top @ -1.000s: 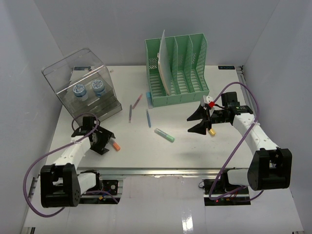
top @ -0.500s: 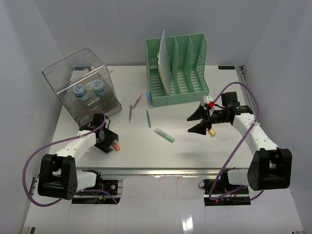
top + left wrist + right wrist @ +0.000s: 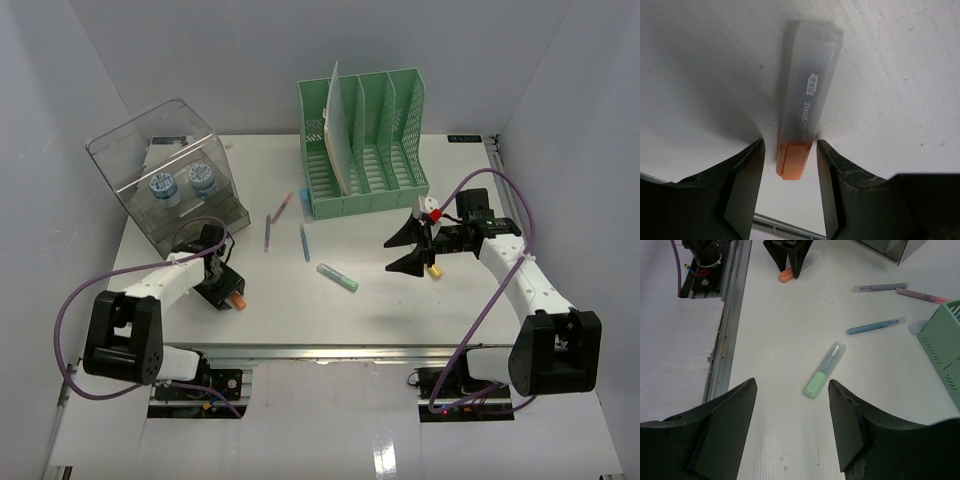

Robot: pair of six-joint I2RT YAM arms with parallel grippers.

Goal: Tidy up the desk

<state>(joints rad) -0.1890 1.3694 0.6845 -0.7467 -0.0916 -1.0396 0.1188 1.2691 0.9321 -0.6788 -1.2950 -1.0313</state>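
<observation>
Desk (image 3: 400,310): flat white tabletop, silver rail (image 3: 330,351) along the near edge, closed in by pale grey walls (image 3: 60,100) at back and both sides; it lies beneath both grippers. Left gripper (image 3: 789,152): low over the near-left part of the desk, jaws parted and astride the orange end of an orange highlighter (image 3: 807,95) that lies flat on the surface; one finger sits against the barrel, a thin strip of white shows at the other, so not clamped. Right gripper (image 3: 792,390): raised above the right half of the desk, jaws spread wide, nothing between them. Small yellow item (image 3: 434,270): on the desk just below that gripper, too small to identify. Green highlighter (image 3: 825,370): flat on the middle of the desk, between the two grippers. Blue pen (image 3: 304,243), purple pen (image 3: 268,232), pink pen (image 3: 283,207): loose, near one another, behind the green highlighter. Green file rack (image 3: 365,150): upright at rear centre, one white sheet in its left slot. Clear plastic box (image 3: 170,185): rear left, two round-lidded containers inside.
</observation>
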